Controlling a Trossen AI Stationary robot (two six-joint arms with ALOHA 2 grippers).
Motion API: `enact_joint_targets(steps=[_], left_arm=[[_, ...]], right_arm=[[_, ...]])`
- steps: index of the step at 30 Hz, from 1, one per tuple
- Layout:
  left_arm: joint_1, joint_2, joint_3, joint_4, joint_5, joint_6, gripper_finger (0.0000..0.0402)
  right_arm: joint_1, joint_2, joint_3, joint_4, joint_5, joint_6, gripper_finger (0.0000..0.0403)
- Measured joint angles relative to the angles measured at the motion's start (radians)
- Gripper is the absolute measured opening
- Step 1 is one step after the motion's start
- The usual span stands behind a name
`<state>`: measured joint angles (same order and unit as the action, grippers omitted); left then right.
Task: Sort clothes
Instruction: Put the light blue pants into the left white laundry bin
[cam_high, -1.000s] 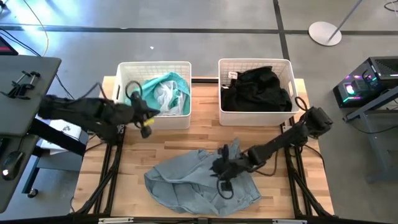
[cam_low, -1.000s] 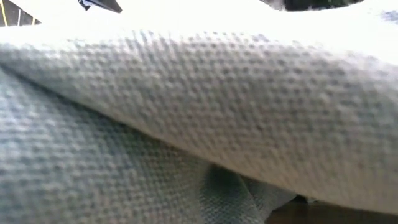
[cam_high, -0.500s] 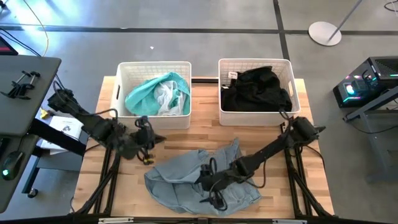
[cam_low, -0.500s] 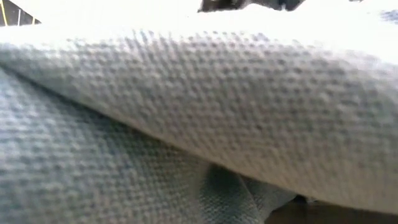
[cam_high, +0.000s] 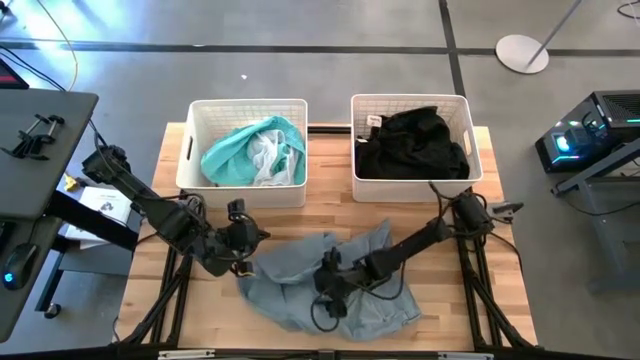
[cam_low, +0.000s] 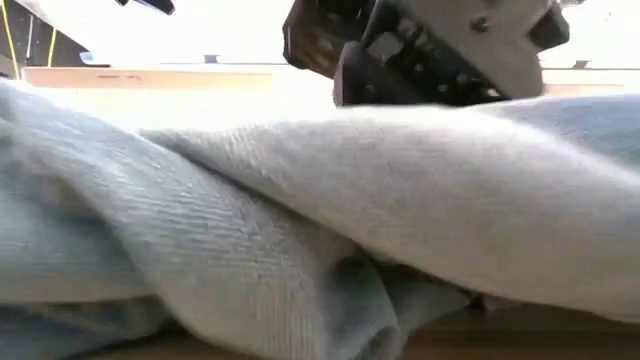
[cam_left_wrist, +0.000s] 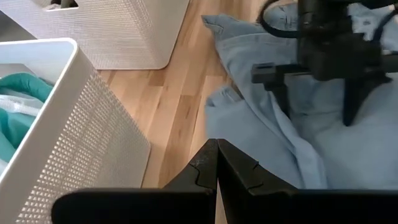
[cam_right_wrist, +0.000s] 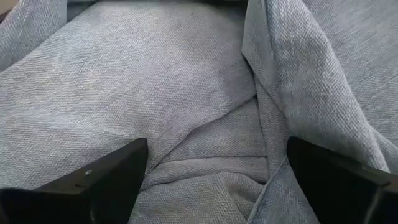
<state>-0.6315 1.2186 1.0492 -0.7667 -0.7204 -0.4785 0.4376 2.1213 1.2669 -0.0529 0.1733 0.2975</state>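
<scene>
The light blue-grey denim garment (cam_high: 285, 295) lies crumpled on the wooden table's near middle. My right gripper (cam_right_wrist: 217, 180) is open at its middle, pointing down, with a raised fold (cam_right_wrist: 267, 106) between the spread fingers. It also shows in the left wrist view (cam_left_wrist: 317, 99) and the low view (cam_low: 430, 60). My left gripper (cam_left_wrist: 216, 155) is shut and holds nothing, beside the denim's left edge (cam_high: 247, 242). Teal (cam_high: 235, 150) and white (cam_high: 265, 155) clothes lie in the left basket, black clothes (cam_high: 410, 145) in the right basket. My right gripper comes at the denim's middle from above, one finger (cam_right_wrist: 106, 180) on each side of the fold. The fingertips touch the cloth. My left gripper's shut tips are at the denim's left edge (cam_left_wrist: 230, 130); touching or apart, I cannot tell.
Two white slatted baskets stand side by side at the table's far edge, the left one (cam_high: 196, 150) and the right one (cam_high: 472, 150). Bare wood (cam_high: 330, 215) shows between the baskets and the denim. A dark side table with a clamp (cam_high: 30, 140) is off the left edge.
My left gripper has come away from the left basket's front, down and toward the near edge, to the denim's left edge. My right gripper has gone toward the table's left and down over the denim's middle. The denim has shifted, and the fold close before the low camera has dropped.
</scene>
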Motion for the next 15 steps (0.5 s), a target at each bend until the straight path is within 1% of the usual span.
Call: enact_joint_targets(steps=[1,3,6,9,15], left_arm=[[0.0,0.001,0.0,0.0,0.0,0.0,0.0],[0.0,0.002,0.0,-0.002,0.0,0.0,0.0],[0.0,0.002,0.0,-0.005,-0.002,0.0,0.0],[0.0,0.002,0.0,-0.008,-0.002,0.0,0.0],[-0.002,-0.002,0.0,-0.008,-0.003,-0.014,0.0]], right_arm=[[-0.006,0.007,-0.014,-0.002,-0.011,0.004,0.0373],[-0.006,0.023,-0.035,0.014,0.002,0.005,0.0354],[-0.001,0.043,-0.06,0.068,0.044,0.009,0.0303],[-0.005,0.043,-0.078,0.101,0.069,0.017,0.023],[-0.015,0.043,-0.149,0.25,0.106,0.042,0.006]])
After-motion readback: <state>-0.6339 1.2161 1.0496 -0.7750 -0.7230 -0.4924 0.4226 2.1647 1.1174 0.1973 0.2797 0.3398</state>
